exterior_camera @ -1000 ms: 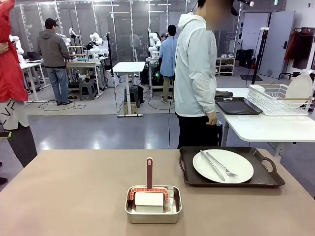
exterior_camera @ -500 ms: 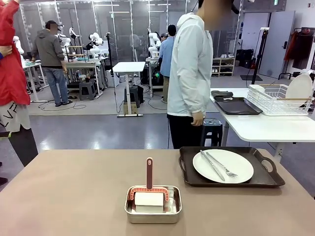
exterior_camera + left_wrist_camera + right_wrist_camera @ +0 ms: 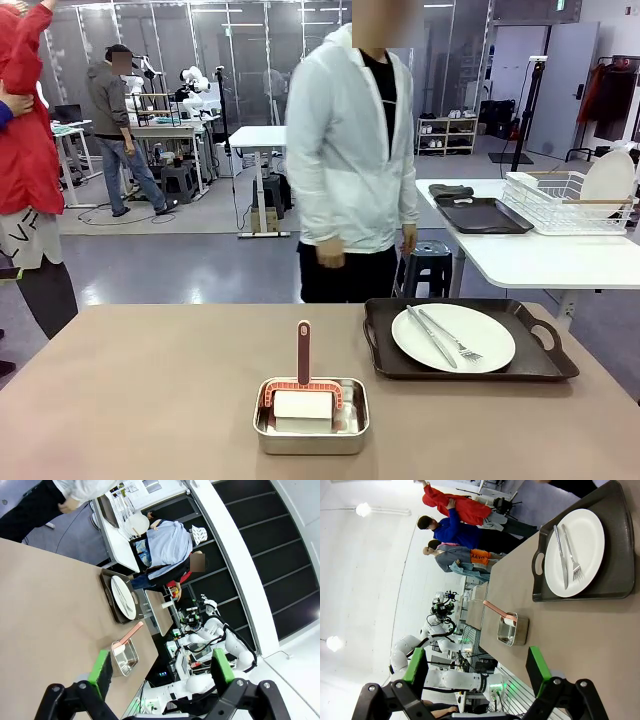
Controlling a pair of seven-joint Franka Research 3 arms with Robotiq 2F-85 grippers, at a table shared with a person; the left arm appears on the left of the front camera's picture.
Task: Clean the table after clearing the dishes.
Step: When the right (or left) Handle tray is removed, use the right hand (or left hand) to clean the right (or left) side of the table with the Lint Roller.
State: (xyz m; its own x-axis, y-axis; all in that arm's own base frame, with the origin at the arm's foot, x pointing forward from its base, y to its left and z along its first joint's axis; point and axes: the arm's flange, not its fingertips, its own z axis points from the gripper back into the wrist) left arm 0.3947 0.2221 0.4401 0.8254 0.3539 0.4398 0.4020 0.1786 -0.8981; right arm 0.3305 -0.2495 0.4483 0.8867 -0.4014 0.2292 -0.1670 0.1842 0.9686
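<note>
The table (image 3: 140, 390) carries one white plate (image 3: 453, 337) with knife and fork, seated on a dark tray (image 3: 545, 365) at its far right. A steel pan (image 3: 311, 432) holding a red-handled cleaning tool (image 3: 303, 352) stands near the front centre. A person (image 3: 350, 150) stands beyond the far edge. The left gripper (image 3: 160, 664) and right gripper (image 3: 476, 666) have their jaws spread and hold nothing.

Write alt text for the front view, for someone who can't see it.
A brown table holds a tray with a white plate, knife and fork at right, and a steel pan with a red-handled tool near the middle. A person in a white jacket stands behind it.
</note>
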